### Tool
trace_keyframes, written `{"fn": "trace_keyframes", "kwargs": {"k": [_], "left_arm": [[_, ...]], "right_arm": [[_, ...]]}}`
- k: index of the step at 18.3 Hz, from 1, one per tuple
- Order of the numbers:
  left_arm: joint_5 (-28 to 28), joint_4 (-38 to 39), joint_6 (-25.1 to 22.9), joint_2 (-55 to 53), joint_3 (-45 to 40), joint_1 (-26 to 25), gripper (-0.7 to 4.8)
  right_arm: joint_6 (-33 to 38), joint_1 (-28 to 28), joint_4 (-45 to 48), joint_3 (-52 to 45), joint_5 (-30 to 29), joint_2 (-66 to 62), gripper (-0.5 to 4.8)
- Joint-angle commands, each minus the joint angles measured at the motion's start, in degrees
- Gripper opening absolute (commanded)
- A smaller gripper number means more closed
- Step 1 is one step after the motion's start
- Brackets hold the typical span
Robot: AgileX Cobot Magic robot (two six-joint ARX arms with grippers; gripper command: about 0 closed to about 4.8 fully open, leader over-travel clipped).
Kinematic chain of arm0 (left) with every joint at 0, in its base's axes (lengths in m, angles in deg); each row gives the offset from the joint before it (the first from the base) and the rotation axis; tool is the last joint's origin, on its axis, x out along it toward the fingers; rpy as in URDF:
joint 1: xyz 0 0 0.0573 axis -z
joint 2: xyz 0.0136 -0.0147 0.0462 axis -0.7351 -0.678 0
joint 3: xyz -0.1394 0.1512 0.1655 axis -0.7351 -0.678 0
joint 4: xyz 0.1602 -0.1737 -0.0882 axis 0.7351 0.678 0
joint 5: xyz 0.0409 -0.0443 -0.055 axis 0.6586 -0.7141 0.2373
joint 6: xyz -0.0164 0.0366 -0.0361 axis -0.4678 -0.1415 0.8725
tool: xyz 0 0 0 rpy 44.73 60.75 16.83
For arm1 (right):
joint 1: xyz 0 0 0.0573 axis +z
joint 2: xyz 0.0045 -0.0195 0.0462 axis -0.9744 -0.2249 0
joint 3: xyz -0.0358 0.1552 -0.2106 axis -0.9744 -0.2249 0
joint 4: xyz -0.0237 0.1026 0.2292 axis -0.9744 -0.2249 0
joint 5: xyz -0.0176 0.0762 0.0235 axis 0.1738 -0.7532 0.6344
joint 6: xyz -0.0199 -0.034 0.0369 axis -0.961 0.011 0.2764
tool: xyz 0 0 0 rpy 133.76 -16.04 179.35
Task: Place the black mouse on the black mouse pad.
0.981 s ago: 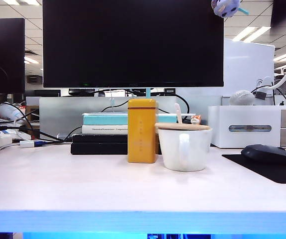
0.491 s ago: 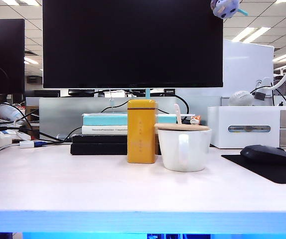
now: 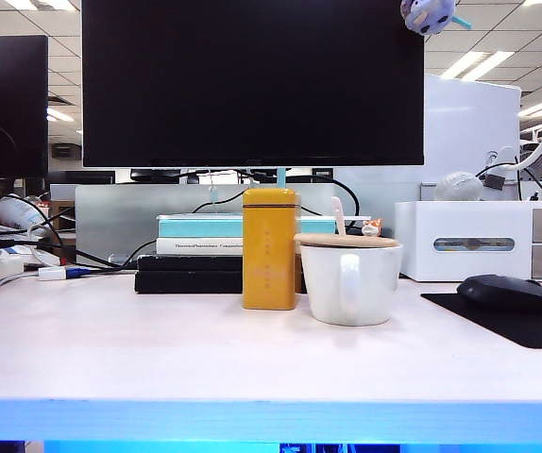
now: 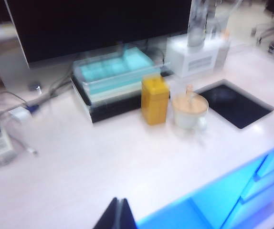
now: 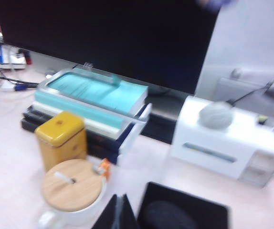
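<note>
Blur softens both wrist views. I see the left gripper (image 4: 119, 213) closed and empty above the tabletop (image 3: 158, 349) front edge, cut off by the frame; the right gripper (image 5: 120, 212) likewise pinched shut, empty, high above the table, well away from the black mouse pad (image 3: 526, 326). The black mouse (image 3: 508, 291) sits on it, partly cropped. Farther back: white mug (image 3: 350, 281), yellow tin (image 3: 270, 248).

Open-plan office: desk (image 3: 158, 349) with big dark monitor (image 3: 252, 80), second screen (image 3: 7, 104) at left, stacked books (image 3: 195, 255), cable clutter (image 3: 25, 260), white drawer box (image 3: 483, 241), grid ceiling with fluorescent panels (image 3: 483, 61).
</note>
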Motion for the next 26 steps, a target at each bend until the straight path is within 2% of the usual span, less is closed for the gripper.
{"fn": "trace_keyframes", "kwargs": {"k": [1,3,6,8,10,12,16,19,26], "left_arm": [[-5.2,-17.9,0.7,3.7,-16.6,-0.1,-0.06],[-8.1,-29.9,1.3,3.8,-27.9,-0.1,-0.06],[-6.8,-45.8,2.2,1.3,-42.9,-0.1,-0.06],[-6.9,-49.0,4.9,-1.6,-49.5,-0.1,-0.05],[-7.6,-54.8,4.4,-3.6,-55.1,-0.1,-0.05],[-5.3,-61.2,2.1,-3.8,-60.3,-0.1,-0.05],[1.8,-62.9,1.6,-3.7,-65.7,-0.1,-0.05],[1.7,-59.7,1.6,-3.7,-65.9,-0.1,-0.05],[1.6,-59.6,1.6,-3.7,-65.9,-0.1,-0.05]], "right_arm": [[2.7,0.0,6.9,-8.7,-0.1,3.6,-0.07],[2.9,0.0,8.7,-14.6,-0.3,5.2,-0.07],[3.3,0.0,12.6,-22.6,0.5,6.7,-0.07],[6.7,0.0,15.7,-28.2,1.2,6.4,-0.07],[10.5,0.0,18.7,-34.0,1.3,6.6,-0.07],[11.6,0.0,20.8,-38.5,1.6,6.6,-0.07],[11.6,0.0,21.2,-44.2,2.8,6.8,-0.06],[11.6,0.0,21.1,-46.3,2.8,7.0,-0.06],[11.6,-0.1,21.5,-47.3,2.8,7.0,-0.06]]}}
